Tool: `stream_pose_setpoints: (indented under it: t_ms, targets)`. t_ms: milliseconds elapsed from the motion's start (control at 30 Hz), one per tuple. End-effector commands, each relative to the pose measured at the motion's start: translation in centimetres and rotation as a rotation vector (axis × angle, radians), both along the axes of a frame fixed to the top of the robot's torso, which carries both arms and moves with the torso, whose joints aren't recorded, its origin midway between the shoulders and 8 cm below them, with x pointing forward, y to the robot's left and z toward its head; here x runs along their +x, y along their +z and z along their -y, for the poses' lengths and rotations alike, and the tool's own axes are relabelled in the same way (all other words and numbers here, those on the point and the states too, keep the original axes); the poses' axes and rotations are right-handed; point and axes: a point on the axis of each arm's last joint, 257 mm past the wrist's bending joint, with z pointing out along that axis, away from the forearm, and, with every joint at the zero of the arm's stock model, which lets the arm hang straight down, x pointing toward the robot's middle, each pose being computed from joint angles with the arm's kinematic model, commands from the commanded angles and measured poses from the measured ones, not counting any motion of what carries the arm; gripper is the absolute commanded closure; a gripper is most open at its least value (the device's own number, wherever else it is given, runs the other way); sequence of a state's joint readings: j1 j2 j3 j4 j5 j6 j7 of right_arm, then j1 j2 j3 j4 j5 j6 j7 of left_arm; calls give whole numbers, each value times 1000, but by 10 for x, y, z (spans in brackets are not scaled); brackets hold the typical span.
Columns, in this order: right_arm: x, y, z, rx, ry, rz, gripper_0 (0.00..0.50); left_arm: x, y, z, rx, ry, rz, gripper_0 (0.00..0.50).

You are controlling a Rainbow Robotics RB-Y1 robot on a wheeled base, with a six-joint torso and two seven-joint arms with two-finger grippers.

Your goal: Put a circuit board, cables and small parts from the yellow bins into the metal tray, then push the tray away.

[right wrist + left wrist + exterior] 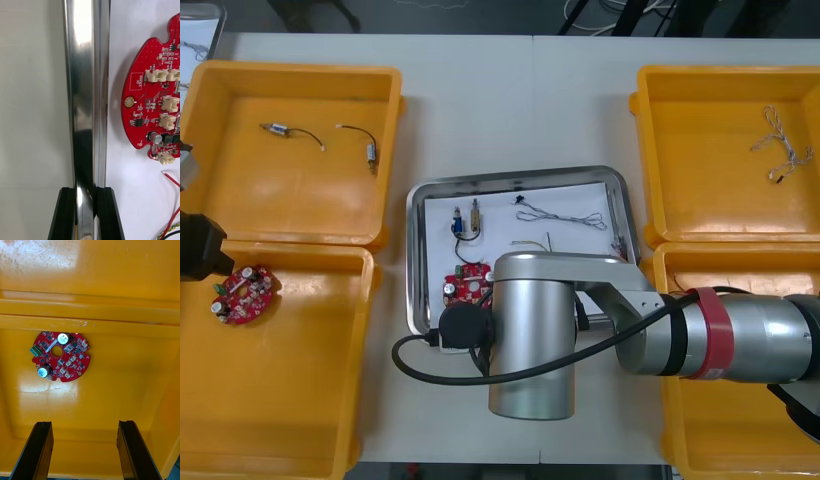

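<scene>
The light table carries four yellow bins, two on the left and two on the right. Between them lies the metal tray, white inside. The right arm reaches from the right over the near part of the tray. In its wrist view the right gripper is closed on the shiny rim of the tray, with one black finger on each side of the rim.

The left gripper hangs above the near left bin with its fingers wide apart and nothing between them. Under it, one round red circuit board lies on the floor of this bin, near the far wall.

A second circuit board lies in the near left corner of the tray, just beside the gripped rim. A red and yellow cable lies close to it. Farther in the tray are a thin twisted cable, a black cable and a small metal part.

The far left bin holds two small metal parts with black cables. The far right bin holds one twisted cable.
</scene>
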State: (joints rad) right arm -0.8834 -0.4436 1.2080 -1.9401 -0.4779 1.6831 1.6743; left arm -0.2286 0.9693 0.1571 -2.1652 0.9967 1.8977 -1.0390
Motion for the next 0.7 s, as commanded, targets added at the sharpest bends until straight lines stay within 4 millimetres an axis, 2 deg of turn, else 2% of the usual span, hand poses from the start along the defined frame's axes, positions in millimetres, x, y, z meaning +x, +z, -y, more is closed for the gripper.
stream_pose_setpoints:
  t_ms: [33,433,700]
  targets:
    - [29,31,-7,10,17,45,499,1,9,-4,30,-47,34,0]
    - [60,47,-8,4,-14,81,500,1,9,-4,30,-47,34,0]
    - [69,59,-22,36,-24,63,500,1,9,-4,30,-47,34,0]
